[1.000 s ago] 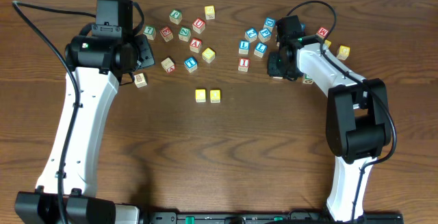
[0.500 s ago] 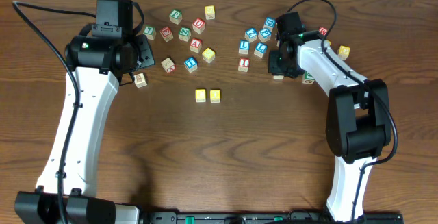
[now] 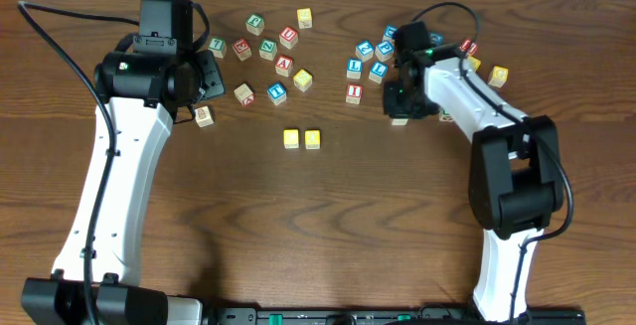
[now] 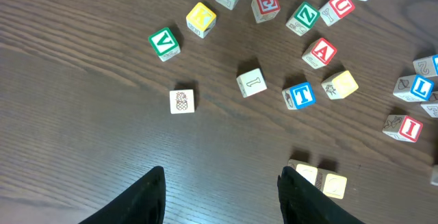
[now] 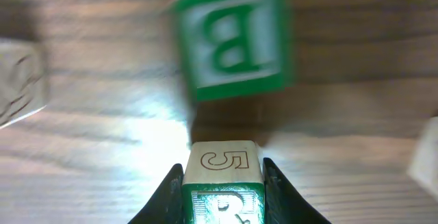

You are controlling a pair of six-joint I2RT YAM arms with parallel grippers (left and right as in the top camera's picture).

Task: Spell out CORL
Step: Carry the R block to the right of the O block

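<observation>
Right gripper (image 5: 222, 191) clenched on green-faced cube (image 5: 222, 161), "5" on its side. Green B cube (image 5: 233, 42) just beyond. Left gripper (image 4: 222, 198) spread, holding nothing. Two yellow cubes (image 3: 291, 138) close together, mid-table.

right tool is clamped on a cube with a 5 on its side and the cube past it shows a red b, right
No: the letter on the B cube is green, not red, as the right wrist view shows. The right tool is clamped on the cube with a 5 on its side.
</observation>
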